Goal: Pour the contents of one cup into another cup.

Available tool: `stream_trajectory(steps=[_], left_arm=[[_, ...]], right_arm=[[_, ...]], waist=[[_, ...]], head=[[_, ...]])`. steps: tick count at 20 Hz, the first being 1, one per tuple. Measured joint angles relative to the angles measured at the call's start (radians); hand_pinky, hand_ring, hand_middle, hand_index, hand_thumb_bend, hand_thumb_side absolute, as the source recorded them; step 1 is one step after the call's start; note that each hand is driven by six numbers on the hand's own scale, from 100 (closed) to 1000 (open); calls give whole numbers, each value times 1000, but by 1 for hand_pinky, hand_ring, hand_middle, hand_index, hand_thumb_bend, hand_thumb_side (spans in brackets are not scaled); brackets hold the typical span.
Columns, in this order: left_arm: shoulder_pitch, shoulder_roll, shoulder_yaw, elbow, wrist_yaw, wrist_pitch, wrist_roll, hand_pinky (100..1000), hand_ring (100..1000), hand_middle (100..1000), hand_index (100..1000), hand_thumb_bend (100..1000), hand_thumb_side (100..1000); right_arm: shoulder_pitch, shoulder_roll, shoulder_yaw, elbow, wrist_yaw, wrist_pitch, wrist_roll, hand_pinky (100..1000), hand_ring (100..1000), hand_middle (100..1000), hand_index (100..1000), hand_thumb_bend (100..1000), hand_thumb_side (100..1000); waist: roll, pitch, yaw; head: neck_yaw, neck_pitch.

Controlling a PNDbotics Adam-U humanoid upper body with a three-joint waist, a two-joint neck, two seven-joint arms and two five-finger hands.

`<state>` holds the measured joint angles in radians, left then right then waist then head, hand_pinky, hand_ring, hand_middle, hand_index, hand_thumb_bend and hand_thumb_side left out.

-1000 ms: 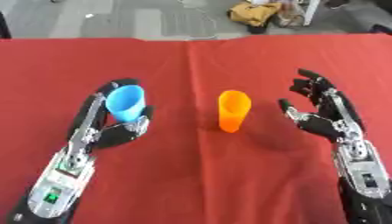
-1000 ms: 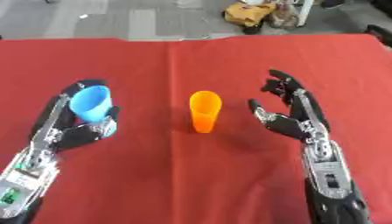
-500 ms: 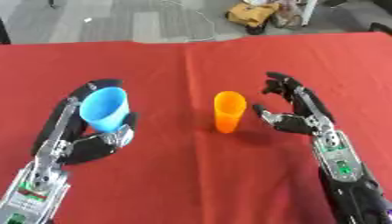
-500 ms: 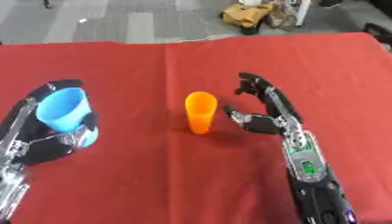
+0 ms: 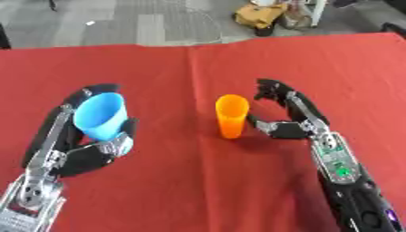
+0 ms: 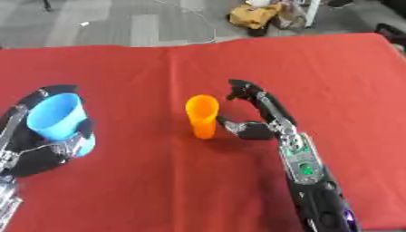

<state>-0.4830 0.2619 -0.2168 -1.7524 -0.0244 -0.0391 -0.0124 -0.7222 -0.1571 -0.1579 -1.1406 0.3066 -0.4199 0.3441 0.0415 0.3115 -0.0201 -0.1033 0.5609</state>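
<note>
Two cups are showing in your left eye view. Your left hand (image 5: 91, 152) is gripping the blue cup (image 5: 100, 116), fingers and thumb curled round it, with its open mouth tilting toward the upper left. The orange cup (image 5: 231, 116) is standing upright on the red tablecloth (image 5: 198, 190) near the middle. Your right hand (image 5: 287, 118) is sitting just beside it, fingers spread in an open curve and holding nothing.

Turning to your right eye view, the thumb (image 6: 234, 127) is nearing the orange cup's side; you cannot tell whether it is touching.
</note>
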Motion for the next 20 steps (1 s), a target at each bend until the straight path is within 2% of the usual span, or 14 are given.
stream_trajectory(steps=[9,20], left_arm=[[3,-8,0,-2,3,4,-4,458,587,599,772,100,100],[7,-14,0,-2,3,4,-6,464,588,600,773,100,100]], right_arm=[[-9,13,12,17,31,-14,24,923,954,687,938,497,233],[-25,33,31,34,61,-21,56,921,952,685,944,496,247]], waist=[[-1,-2,2],[-3,-4,7]], head=[[-5,0],[-10,0]])
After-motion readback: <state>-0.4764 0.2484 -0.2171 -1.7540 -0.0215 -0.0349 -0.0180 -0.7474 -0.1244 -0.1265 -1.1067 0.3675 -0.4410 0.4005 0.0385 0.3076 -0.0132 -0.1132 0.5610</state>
